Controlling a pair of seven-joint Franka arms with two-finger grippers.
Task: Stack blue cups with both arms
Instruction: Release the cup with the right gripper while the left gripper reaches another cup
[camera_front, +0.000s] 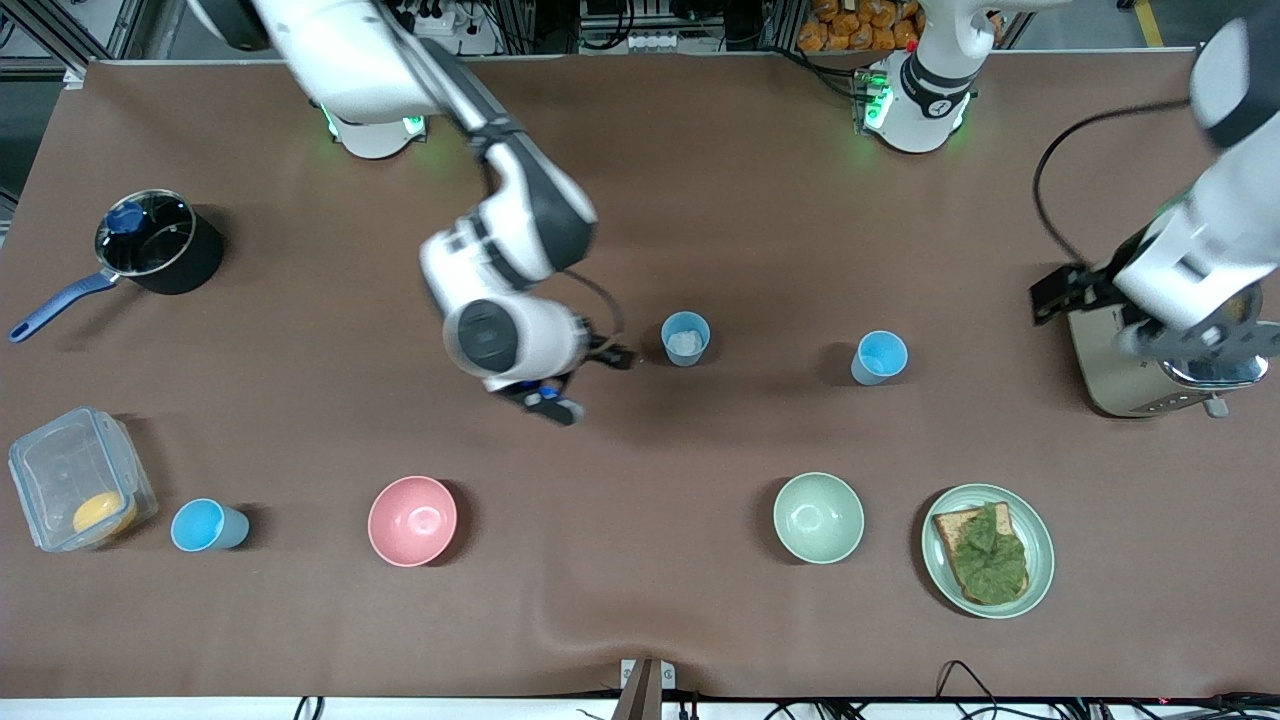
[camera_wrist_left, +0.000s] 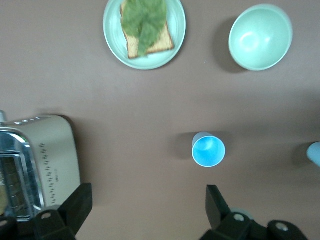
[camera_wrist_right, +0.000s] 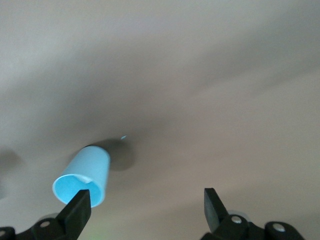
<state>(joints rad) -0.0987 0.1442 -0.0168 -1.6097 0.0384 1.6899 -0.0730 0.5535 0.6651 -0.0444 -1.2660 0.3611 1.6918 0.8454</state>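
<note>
Blue cup (camera_wrist_right: 82, 181) partly hidden by open right gripper (camera_wrist_right: 145, 210), left gripper (camera_wrist_left: 147, 210) open

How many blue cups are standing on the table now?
3. A whitish-inside cup stands mid-table beside the right gripper; a sky-blue-inside cup toward the left arm's end; a third cup beside the plastic container.

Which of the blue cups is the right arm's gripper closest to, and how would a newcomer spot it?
Find the right gripper mid-table. The blue cup stands beside it. Its inside is pale whitish, unlike the bright sky-blue cup toward the left arm's end.
</note>
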